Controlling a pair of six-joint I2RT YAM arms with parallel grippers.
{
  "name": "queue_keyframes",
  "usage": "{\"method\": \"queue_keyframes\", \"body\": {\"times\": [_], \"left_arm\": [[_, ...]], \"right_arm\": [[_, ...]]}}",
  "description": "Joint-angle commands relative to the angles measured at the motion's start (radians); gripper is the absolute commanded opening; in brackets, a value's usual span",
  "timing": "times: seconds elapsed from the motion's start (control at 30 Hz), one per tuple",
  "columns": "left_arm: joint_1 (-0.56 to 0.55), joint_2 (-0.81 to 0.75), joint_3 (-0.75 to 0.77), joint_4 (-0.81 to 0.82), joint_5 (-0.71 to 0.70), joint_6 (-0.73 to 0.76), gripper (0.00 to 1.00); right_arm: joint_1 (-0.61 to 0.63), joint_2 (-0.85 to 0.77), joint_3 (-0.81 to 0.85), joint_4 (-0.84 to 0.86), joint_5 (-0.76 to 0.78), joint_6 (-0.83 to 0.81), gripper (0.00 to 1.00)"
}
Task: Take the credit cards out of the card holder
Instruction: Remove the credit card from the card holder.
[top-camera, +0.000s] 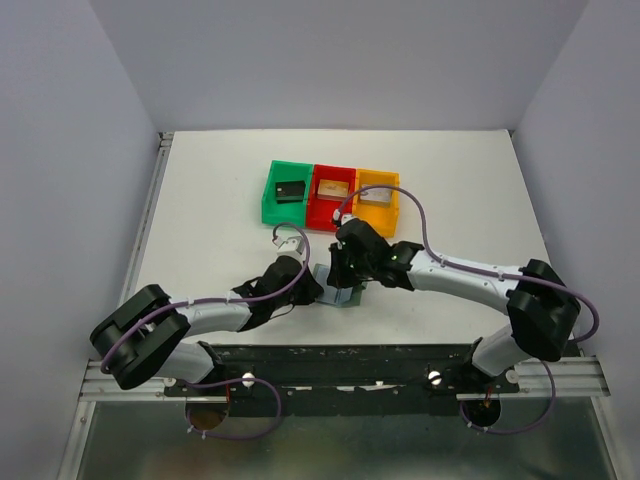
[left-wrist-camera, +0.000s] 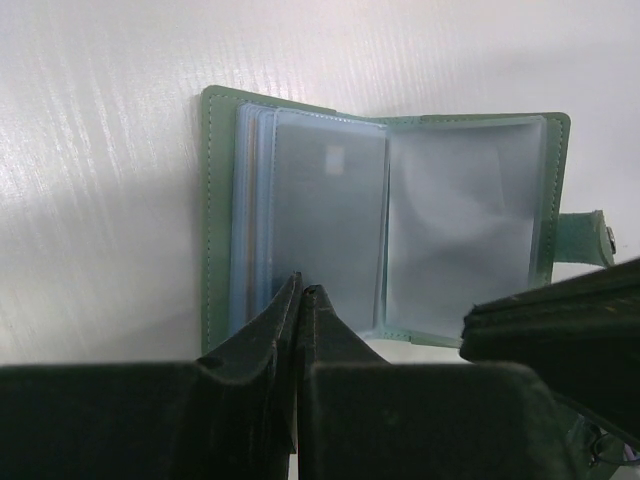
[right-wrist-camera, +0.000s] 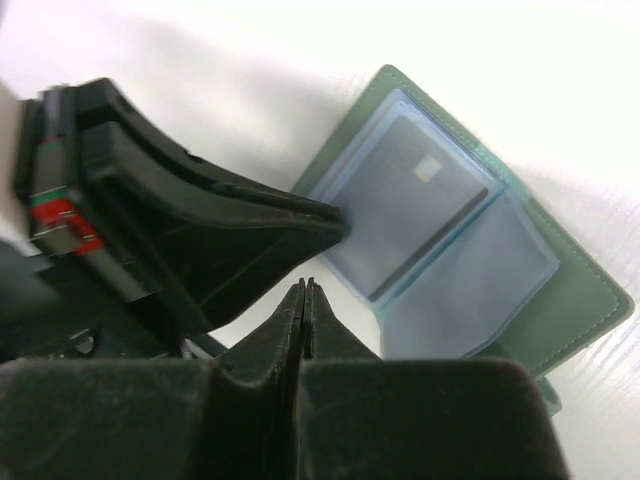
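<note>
There is one card holder (left-wrist-camera: 212, 250) on the one bench (top-camera: 200, 220), and three bins: one green bin (top-camera: 268, 200), one red bin (top-camera: 325, 212) and one yellow bin (top-camera: 380, 218). Three credit cards can be counted: one black card (top-camera: 291, 190) in the green bin, one golden-tan card (top-camera: 332, 187) in the red bin and one grey card (left-wrist-camera: 330, 230) in a holder sleeve; whether the yellow bin or the stacked sleeves hold more cannot be told. Two arms show, the left arm (top-camera: 215, 315) and the right arm (top-camera: 470, 280), with one tool each, the left tool (left-wrist-camera: 303, 288) and the right tool (right-wrist-camera: 305, 285).
</note>
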Motion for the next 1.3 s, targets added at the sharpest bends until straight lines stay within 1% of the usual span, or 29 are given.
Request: {"method": "queue_keyframes", "body": {"times": [0.0,0.23,0.4,0.63,0.73,0.87,1.03,1.27], "left_arm": [[-0.005,-0.014,-0.021,-0.078,-0.047,0.003,0.11],[-0.005,-0.060,-0.049,-0.082,-0.058,-0.006,0.11],[-0.005,-0.086,-0.059,-0.087,-0.063,-0.005,0.11],[-0.005,-0.100,-0.067,-0.093,-0.057,-0.012,0.11],[-0.005,-0.115,-0.070,-0.104,-0.061,-0.014,0.11],[-0.005,-0.158,-0.070,-0.130,-0.075,-0.011,0.12],[-0.005,-0.212,-0.064,-0.153,-0.098,0.003,0.13],[-0.005,-0.233,-0.033,-0.176,-0.116,0.028,0.14]], "right_arm": [[-0.019,0.049,-0.040,0.010,0.026,0.012,0.07],[-0.070,0.096,-0.102,0.047,-0.034,0.005,0.09],[-0.094,0.107,-0.116,0.054,-0.041,-0.026,0.12],[-0.125,0.139,-0.110,0.067,-0.083,-0.113,0.22],[-0.134,0.156,-0.097,0.059,-0.089,-0.141,0.25],[-0.154,0.159,-0.099,0.060,-0.106,-0.153,0.30],[-0.162,0.136,-0.105,0.070,-0.132,-0.155,0.41],[-0.171,0.133,-0.107,0.083,-0.158,-0.153,0.50]]}}
